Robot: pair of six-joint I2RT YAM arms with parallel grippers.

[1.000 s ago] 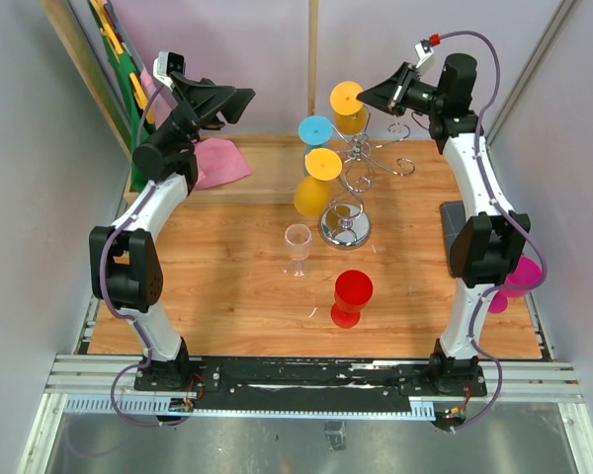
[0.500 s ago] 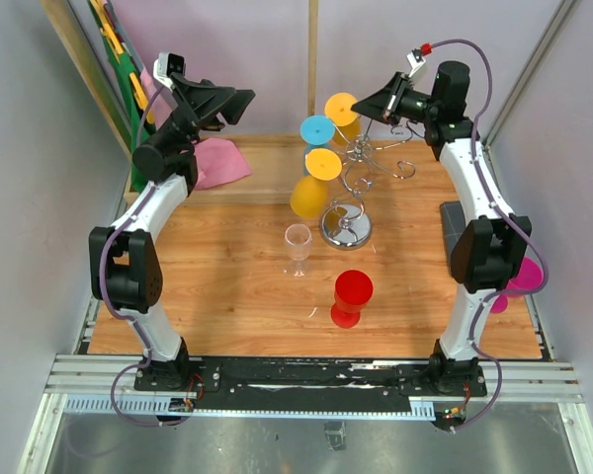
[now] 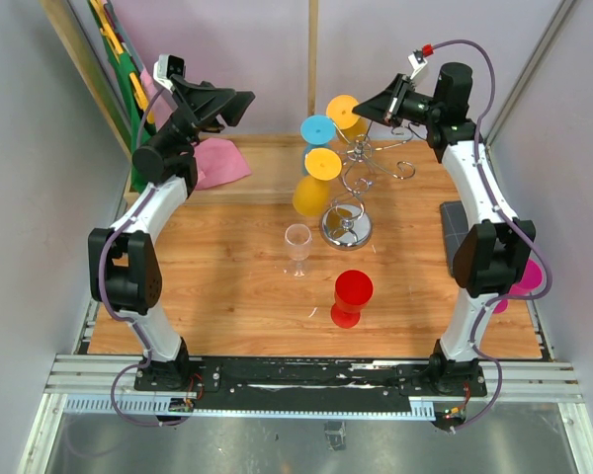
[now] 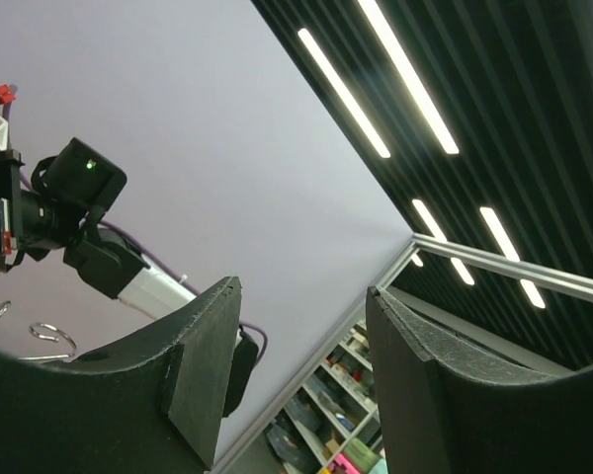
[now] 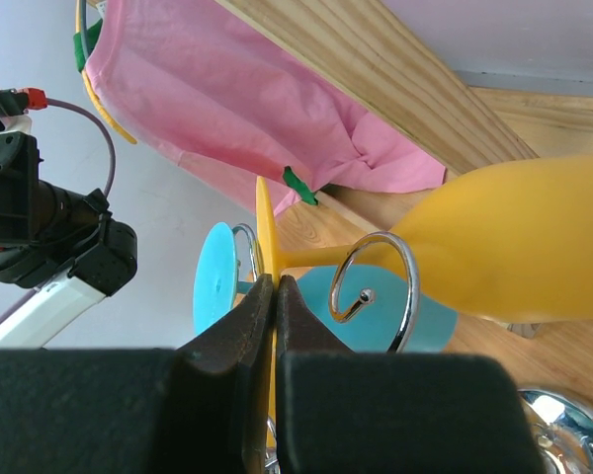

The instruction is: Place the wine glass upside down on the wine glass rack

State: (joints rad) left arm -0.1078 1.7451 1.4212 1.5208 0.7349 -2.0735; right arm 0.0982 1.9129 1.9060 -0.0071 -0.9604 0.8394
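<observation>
The chrome wine glass rack (image 3: 356, 183) stands at the back middle on its round mirrored base (image 3: 345, 228). My right gripper (image 3: 368, 102) is shut on the flat foot of a yellow wine glass (image 3: 343, 105), held upside down at the rack's top; in the right wrist view my gripper (image 5: 275, 286) pinches the foot edge-on, and the yellow glass (image 5: 504, 252) has its stem passing a curled rack arm (image 5: 376, 276). A blue glass (image 3: 316, 131) and another yellow glass (image 3: 314, 183) hang upside down on the rack. My left gripper (image 3: 239, 106) is open and empty, raised at the back left.
A clear glass (image 3: 297, 248) and a red glass (image 3: 352, 296) stand on the wooden table in front of the rack. A pink cloth (image 3: 217, 163) lies at the back left. A dark block (image 3: 453, 215) and magenta glasses (image 3: 522, 278) sit at the right edge.
My right gripper has shifted slightly toward the front with the yellow glass, its foot now by the rack's top. The left arm has not moved.
</observation>
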